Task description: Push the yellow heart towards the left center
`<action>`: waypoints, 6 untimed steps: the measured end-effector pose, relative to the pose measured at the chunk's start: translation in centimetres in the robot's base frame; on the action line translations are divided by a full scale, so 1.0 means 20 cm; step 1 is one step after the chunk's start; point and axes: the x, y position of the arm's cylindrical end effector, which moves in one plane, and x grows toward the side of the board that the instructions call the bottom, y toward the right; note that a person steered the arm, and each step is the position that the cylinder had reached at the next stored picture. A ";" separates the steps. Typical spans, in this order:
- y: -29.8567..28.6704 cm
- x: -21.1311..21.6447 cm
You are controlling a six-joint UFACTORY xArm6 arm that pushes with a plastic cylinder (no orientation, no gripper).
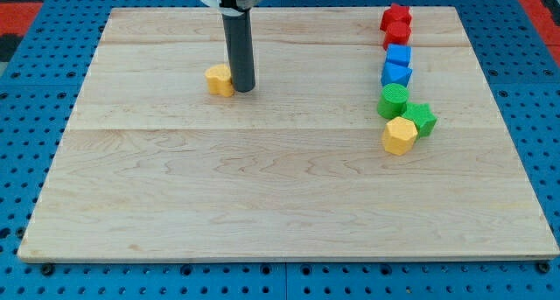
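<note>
The yellow heart (219,80) lies on the wooden board (262,186) in its upper left-centre part. My tip (243,89) stands right against the heart's right side, touching it or nearly so. The dark rod rises from there to the view's top and hides a little of the heart's right edge.
A column of blocks stands at the view's right: two red blocks (395,25), two blue blocks (397,64), a green round block (393,101), a green star (420,119) and a yellow hexagon (399,136). Blue pegboard surrounds the board.
</note>
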 end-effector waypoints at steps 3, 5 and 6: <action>-0.31 -0.09; -0.62 -0.06; -0.54 -0.04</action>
